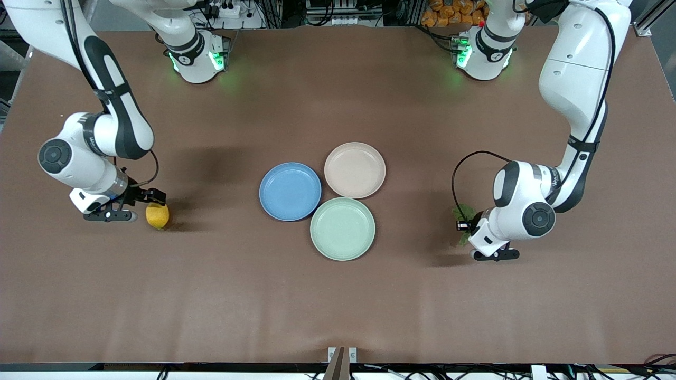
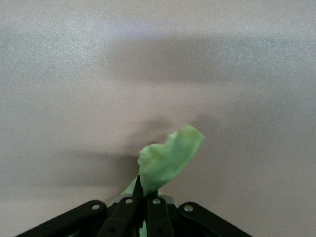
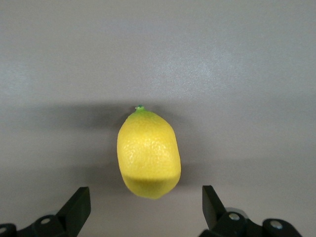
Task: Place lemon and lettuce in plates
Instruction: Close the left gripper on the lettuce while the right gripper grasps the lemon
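The lemon [image 1: 157, 216] lies on the brown table toward the right arm's end. My right gripper [image 1: 138, 206] is open and low beside it. In the right wrist view the lemon [image 3: 148, 153] sits just ahead of the spread fingertips [image 3: 79, 200], not between them. My left gripper [image 1: 466, 227] is shut on the lettuce [image 1: 463, 213], low over the table toward the left arm's end. In the left wrist view the leaf [image 2: 168, 160] sticks out past the closed gripper [image 2: 143, 195]. The blue plate [image 1: 290, 191] and the beige-pink plate [image 1: 355, 170] sit empty mid-table.
A pale mint-green plate [image 1: 342, 228] touches both other plates, nearer the front camera, and is empty. Bare brown table lies between each gripper and the plates.
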Controlling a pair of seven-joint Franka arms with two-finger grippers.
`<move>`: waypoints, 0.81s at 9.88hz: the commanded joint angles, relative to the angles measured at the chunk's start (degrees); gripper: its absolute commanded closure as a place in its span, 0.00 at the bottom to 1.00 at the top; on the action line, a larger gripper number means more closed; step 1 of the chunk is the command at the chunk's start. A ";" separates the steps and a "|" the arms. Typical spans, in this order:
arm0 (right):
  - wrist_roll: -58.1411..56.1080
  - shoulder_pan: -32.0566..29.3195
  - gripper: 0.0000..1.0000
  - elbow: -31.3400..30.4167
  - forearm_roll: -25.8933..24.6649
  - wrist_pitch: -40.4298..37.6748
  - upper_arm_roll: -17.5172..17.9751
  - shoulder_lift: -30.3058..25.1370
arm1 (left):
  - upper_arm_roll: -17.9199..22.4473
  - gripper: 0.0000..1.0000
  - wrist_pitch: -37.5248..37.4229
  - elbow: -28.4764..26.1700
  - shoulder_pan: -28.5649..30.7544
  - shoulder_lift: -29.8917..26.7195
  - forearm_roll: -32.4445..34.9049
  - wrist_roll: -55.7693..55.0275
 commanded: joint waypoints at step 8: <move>0.62 -0.51 0.00 0.55 1.13 10.29 0.72 7.88 | -0.72 1.00 -5.49 -0.65 -0.22 -11.50 0.69 -1.21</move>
